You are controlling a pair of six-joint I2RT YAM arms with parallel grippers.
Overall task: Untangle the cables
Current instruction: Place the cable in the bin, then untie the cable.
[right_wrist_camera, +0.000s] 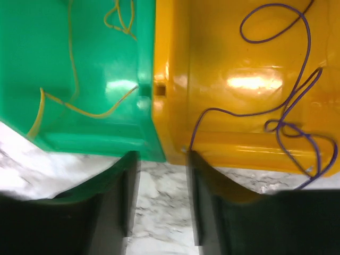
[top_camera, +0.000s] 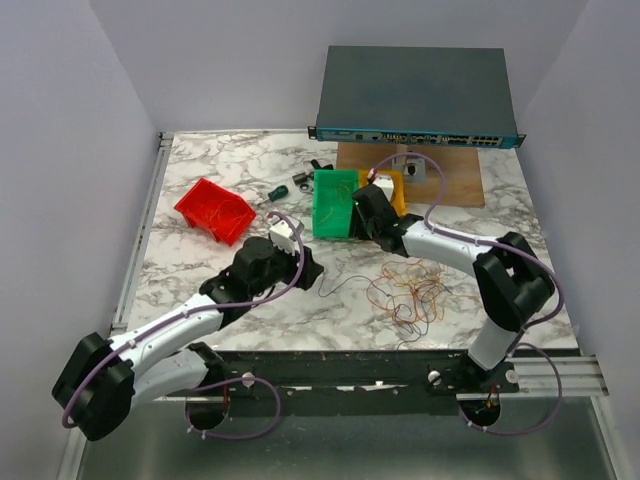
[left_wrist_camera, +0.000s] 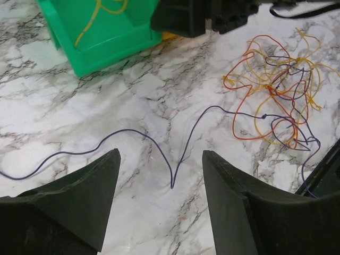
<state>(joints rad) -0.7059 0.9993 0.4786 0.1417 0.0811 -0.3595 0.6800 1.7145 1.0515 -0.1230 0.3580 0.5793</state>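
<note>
We find the left fingers [left_wrist_camera: 90,202] open and empty over a loose purple wire [left_wrist_camera: 133,133] on the counter [left_wrist_camera: 159,79]; the cables [left_wrist_camera: 276,90] lie knotted to its right; the right fingers [right_wrist_camera: 212,212] stand narrowly apart, nothing between them, at the near walls of the green bin [right_wrist_camera: 79,138] and yellow bin [right_wrist_camera: 239,146]. Risk, we judge: lifting the purple wire drags the knot, as its right end runs into it; a thin strand may slip the pinch. Crossings inside the knot are unresolved; the wire's left end is cut off.

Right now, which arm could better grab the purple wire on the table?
Probably the left gripper: open, it hangs over the purple wire; the right gripper is off at the green bin.
</note>
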